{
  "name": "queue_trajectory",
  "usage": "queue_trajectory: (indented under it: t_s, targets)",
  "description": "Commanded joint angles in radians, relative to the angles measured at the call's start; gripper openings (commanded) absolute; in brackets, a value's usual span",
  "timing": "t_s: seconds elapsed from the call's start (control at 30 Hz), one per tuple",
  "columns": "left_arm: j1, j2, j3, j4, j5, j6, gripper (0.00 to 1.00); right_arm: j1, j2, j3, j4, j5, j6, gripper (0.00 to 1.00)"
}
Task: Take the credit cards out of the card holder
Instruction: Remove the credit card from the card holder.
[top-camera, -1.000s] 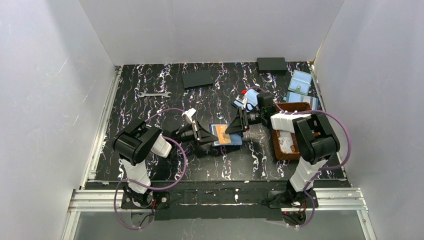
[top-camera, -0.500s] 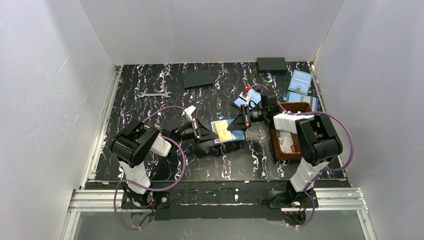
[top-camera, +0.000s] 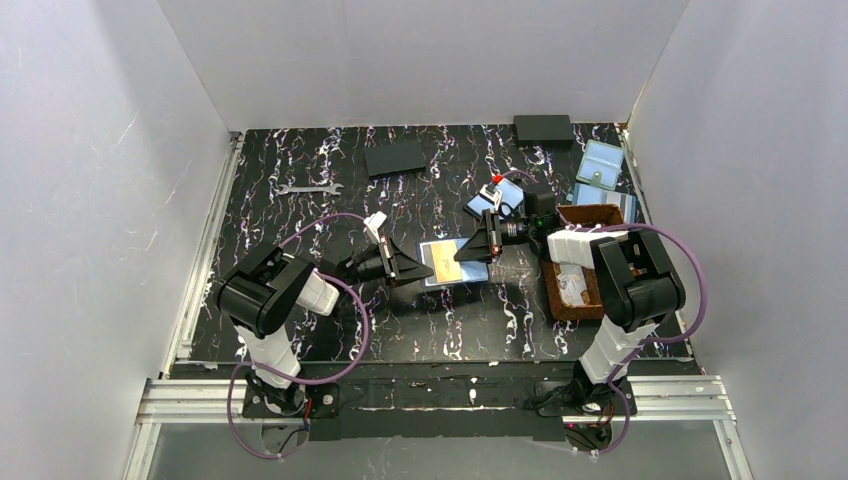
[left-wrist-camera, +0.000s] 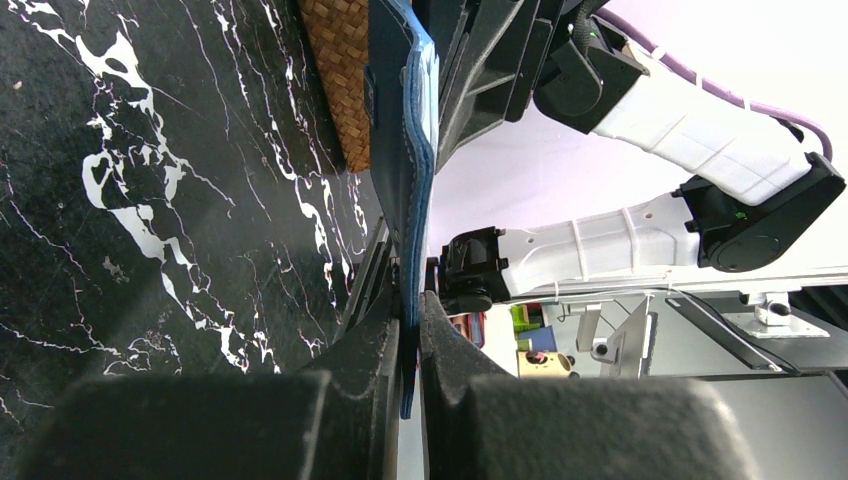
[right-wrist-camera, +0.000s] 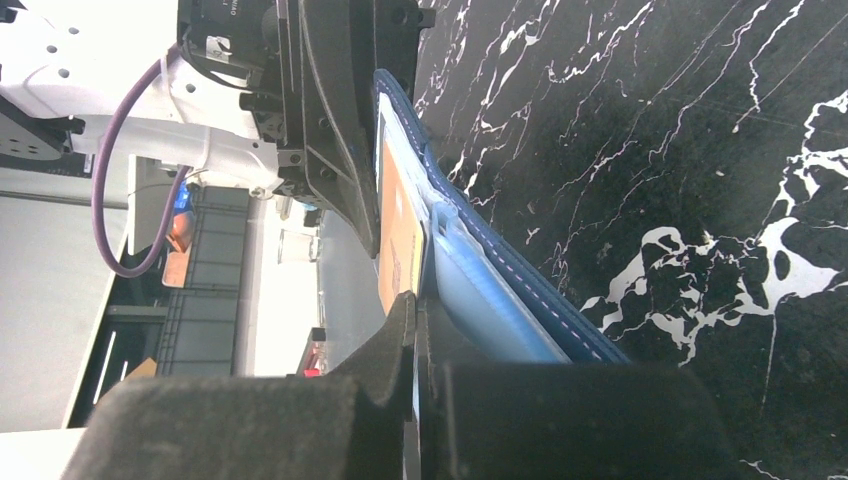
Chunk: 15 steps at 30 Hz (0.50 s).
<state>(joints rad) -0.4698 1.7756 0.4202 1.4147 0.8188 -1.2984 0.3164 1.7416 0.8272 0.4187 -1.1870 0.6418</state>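
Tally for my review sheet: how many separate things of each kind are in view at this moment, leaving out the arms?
black pads: 2
pale blue pouches: 3
wrench: 1
woven tray: 1
card holder: 1
orange card: 1 showing
Total: 9

No text, label or number is legible; faint marks on the orange card are too blurred.
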Motion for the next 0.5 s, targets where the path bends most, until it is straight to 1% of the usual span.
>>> queue_trajectory:
  t_s: [0.0,0.17,0.47]
  targets:
    - [0.032,-0.061,-0.015,0.049,0.022,0.017,0.00,-0.024,-0.023,-0.030,0.128,-0.022,0.056,0.01]
    - [0.034,-0.032,-0.020,0.049,0.041,0.025,0.00,-0.042,-0.034,-0.040,0.186,-0.026,0.101,0.01]
    - [0.043,-0.022,-0.033,0.049,0.059,0.036,0.00,-0.051,-0.029,-0.043,0.187,-0.028,0.099,0.01]
